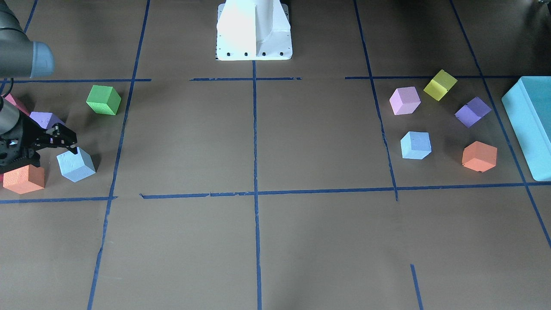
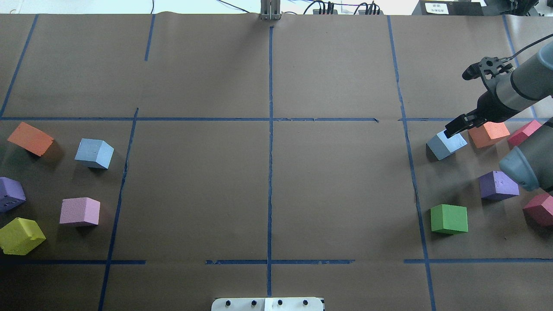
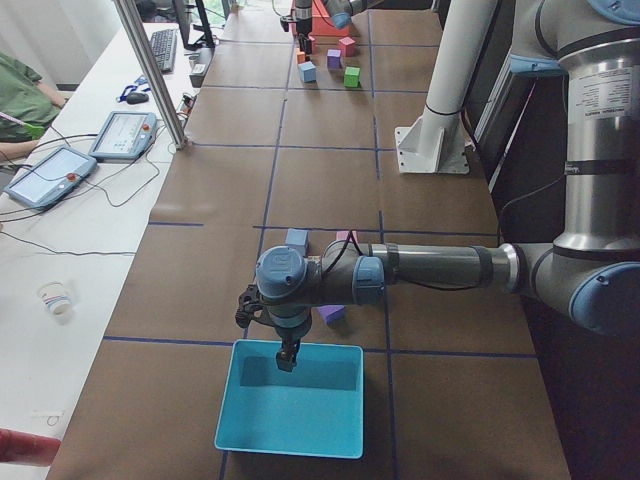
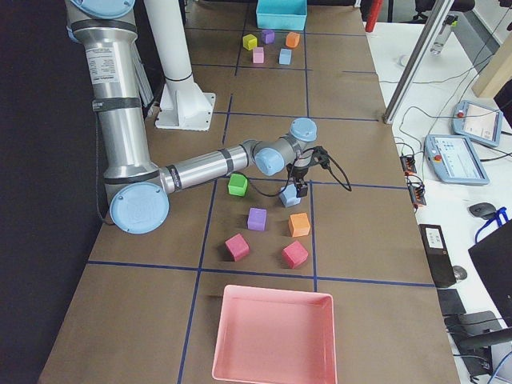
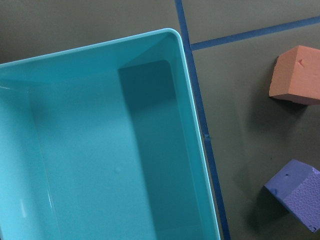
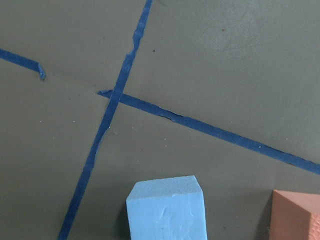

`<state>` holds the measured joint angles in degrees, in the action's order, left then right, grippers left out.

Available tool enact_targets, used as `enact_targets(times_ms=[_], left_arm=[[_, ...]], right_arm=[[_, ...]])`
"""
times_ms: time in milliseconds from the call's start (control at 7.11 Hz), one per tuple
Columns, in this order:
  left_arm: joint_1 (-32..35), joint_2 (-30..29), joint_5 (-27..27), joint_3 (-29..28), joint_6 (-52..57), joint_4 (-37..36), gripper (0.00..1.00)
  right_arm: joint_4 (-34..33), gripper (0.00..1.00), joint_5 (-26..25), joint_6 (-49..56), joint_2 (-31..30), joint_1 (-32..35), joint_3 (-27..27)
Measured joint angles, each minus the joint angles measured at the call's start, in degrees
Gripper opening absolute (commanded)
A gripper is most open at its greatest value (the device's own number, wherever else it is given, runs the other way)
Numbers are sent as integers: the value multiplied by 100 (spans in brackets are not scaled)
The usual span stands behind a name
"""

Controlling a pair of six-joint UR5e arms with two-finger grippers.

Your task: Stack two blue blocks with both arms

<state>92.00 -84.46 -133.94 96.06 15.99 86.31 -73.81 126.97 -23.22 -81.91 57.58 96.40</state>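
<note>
One blue block lies at the robot's right, beside an orange cube; it also shows in the overhead view and low in the right wrist view. My right gripper hangs tilted just over this block's top edge, fingers wide apart and empty; it also shows overhead. The other blue block sits at the robot's left. My left gripper hangs over the turquoise box, seen only from the side, so I cannot tell whether its fingers are open or closed.
Green, purple, orange and red cubes surround the right block. Orange, pink, purple and yellow cubes lie by the left one. A pink tray and the white pedestal stand nearby.
</note>
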Motion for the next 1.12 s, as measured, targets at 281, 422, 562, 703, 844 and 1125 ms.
enact_targets(times_ms=[281,422,562,703,844,1125], left_arm=[[2,0,0,1,0,0,100],[2,0,-1,1,0,0,100],[1,0,-1,1,0,0,100],[0,0,-1,1,0,0,100],[0,0,0,1,0,0,100],[-1,0,0,1,-2,0,100]], right_arm=[[288,100,-22,-14,73,-184,-349],[343,92,-27,-16,109,-251,-473],[363,66,-43,-18,125,-309,-560],[367,50,-73,-22,134,-363,-632],[367,42,-91,-24,160,-397,-676],[304,41,-91,-219,357,-418,-685]])
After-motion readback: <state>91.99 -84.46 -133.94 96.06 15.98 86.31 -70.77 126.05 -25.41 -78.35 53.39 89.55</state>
